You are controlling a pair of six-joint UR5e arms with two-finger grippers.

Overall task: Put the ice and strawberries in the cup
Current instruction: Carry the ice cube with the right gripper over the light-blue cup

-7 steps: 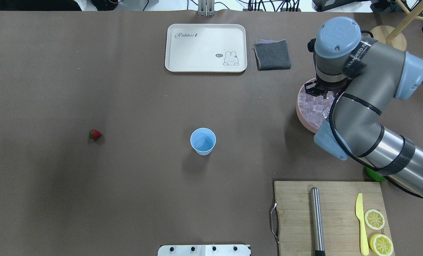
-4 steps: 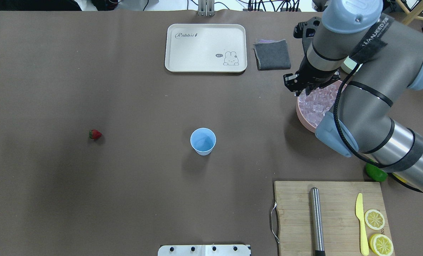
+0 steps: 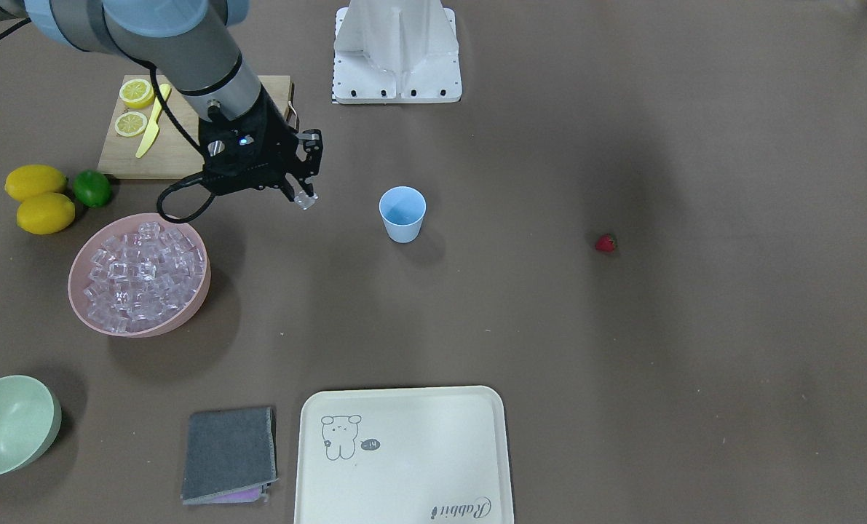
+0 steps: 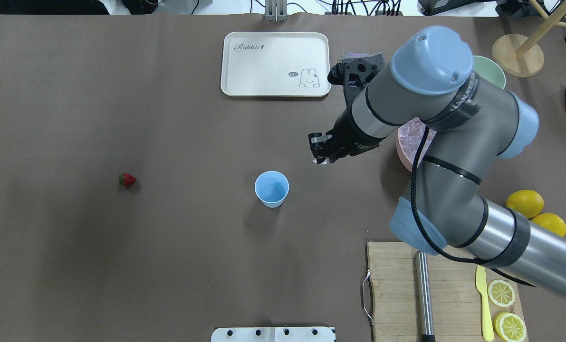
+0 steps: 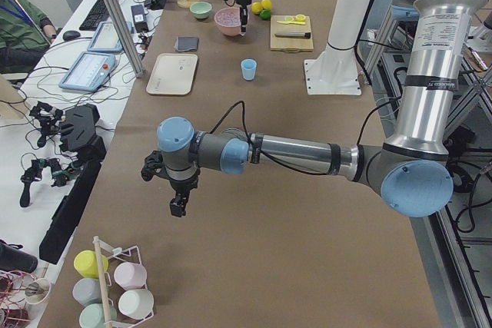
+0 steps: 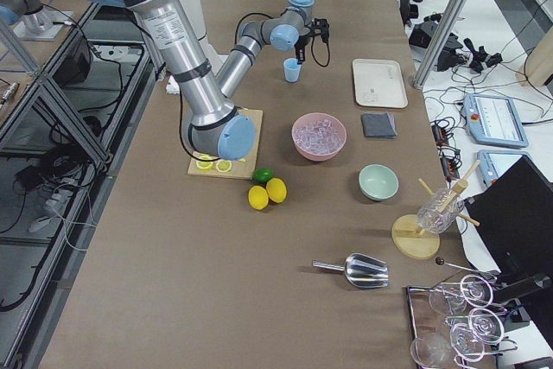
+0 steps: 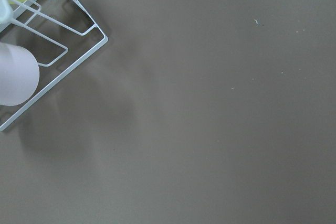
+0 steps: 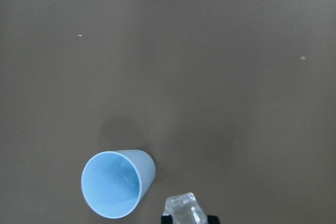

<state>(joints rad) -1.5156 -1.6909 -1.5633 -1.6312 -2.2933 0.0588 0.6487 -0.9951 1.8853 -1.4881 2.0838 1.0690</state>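
A single clear ice cube [image 3: 304, 200] is pinched between the fingers of the right gripper [image 3: 301, 192], held above the brown table [image 3: 622, 364] between the pink bowl [image 3: 149, 331] and the light-blue cup [image 3: 402, 213]. In the right wrist view the cube hangs just beside the cup's rim, not over its mouth. The cup stands upright near the middle of the table. The red strawberry [image 3: 606, 243] lies on the bare cloth well apart from the cup, on the robot's left side. The rest of the ice [image 3: 142, 273] is heaped in the pink bowl on the robot's right. Two whole lemons [image 3: 35, 182] and a lime [image 3: 92, 188] lie beside that bowl, near a wooden cutting board [image 3: 124, 156] carrying lemon halves and a yellow knife. A cream tray [image 3: 404, 451], a folded grey cloth [image 3: 229, 451] and a pale green bowl [image 3: 11, 426] line the operators' edge. The left gripper [image 5: 178, 207] hangs above the table's far left end near a wire rack of cups [image 5: 115, 286]; whether its claw is spread or pressed together cannot be told.
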